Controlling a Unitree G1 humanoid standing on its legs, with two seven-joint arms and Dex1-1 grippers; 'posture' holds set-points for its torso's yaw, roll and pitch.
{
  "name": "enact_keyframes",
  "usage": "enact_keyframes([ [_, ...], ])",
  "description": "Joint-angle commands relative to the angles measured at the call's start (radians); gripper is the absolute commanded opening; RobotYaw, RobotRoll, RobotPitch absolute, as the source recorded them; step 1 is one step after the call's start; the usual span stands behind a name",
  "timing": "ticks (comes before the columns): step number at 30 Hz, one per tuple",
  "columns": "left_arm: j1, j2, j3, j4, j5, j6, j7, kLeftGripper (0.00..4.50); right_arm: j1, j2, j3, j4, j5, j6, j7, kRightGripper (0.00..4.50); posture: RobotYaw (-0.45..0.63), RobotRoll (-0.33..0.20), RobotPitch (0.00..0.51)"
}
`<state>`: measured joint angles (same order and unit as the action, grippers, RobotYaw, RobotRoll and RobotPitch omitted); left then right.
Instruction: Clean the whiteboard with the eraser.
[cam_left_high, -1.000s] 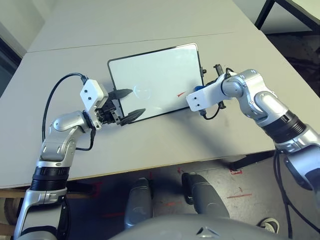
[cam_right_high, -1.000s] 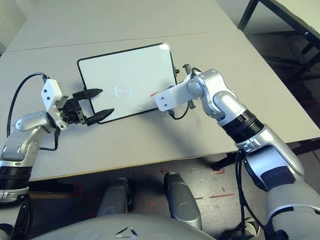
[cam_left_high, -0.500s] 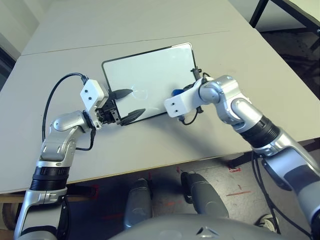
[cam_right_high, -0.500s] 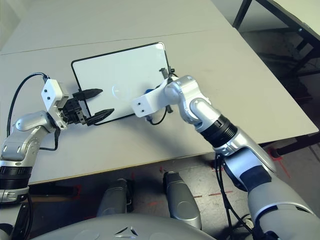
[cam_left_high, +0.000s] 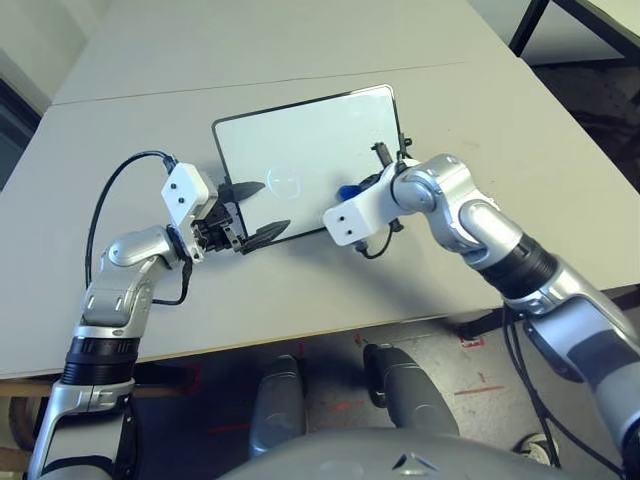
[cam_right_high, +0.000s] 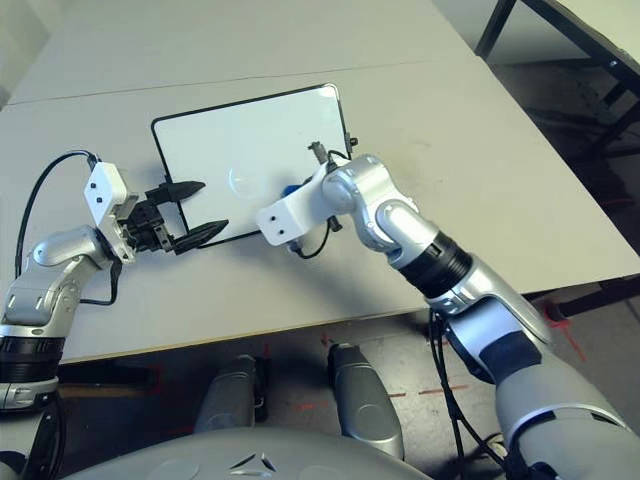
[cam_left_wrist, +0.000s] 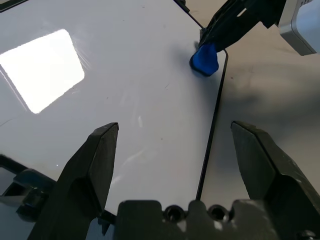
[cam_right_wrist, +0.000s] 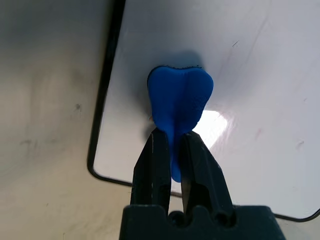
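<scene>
On the table (cam_left_high: 330, 290), my right gripper (cam_right_wrist: 175, 137) pinches the eraser (cam_right_wrist: 180, 95) over the board's (cam_left_high: 300, 140) right, near part, seemingly to rub out marks, while my left gripper (cam_left_wrist: 175, 130), fingers wide, waits at its left edge, perhaps to steady it.

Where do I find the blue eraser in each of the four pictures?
Left eye: right of centre, eraser beside the white wrist casing.
Right eye: near centre, beside that casing.
Left wrist: upper right.
Right wrist: centre.
Shared landmark: the whiteboard's black frame.
</scene>
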<state>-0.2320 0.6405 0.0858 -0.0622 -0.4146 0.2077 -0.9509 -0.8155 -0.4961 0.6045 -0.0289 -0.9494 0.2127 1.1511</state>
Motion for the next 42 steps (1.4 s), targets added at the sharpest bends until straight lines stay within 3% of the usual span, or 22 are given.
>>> enact_keyframes([
  [1, -0.003, -0.006, -0.018, 0.002, 0.014, -0.002, -0.003, 4.5, 0.048, -0.051, -0.015, 0.014, -0.002, -0.004, 0.021, 0.07, -0.12, 0.0, 0.162],
  [9, -0.003, -0.003, -0.018, 0.008, 0.014, -0.005, -0.007, 4.5, 0.068, -0.117, -0.052, 0.046, 0.0, -0.018, -0.01, 0.07, -0.12, 0.0, 0.164],
  [21, -0.009, -0.003, -0.021, 0.004, 0.014, 0.0, -0.006, 4.5, -0.041, 0.005, -0.058, 0.059, 0.008, 0.022, -0.019, 0.07, -0.11, 0.0, 0.165],
  [30, 0.002, -0.006, -0.018, -0.001, 0.014, -0.002, 0.001, 4.5, -0.041, 0.004, -0.048, 0.077, 0.009, -0.001, -0.024, 0.07, -0.1, 0.0, 0.164],
  [42, 0.009, -0.01, -0.02, -0.009, 0.015, -0.001, 0.008, 4.5, -0.039, 0.102, -0.016, 0.039, -0.003, 0.012, 0.0, 0.06, -0.1, 0.0, 0.164],
])
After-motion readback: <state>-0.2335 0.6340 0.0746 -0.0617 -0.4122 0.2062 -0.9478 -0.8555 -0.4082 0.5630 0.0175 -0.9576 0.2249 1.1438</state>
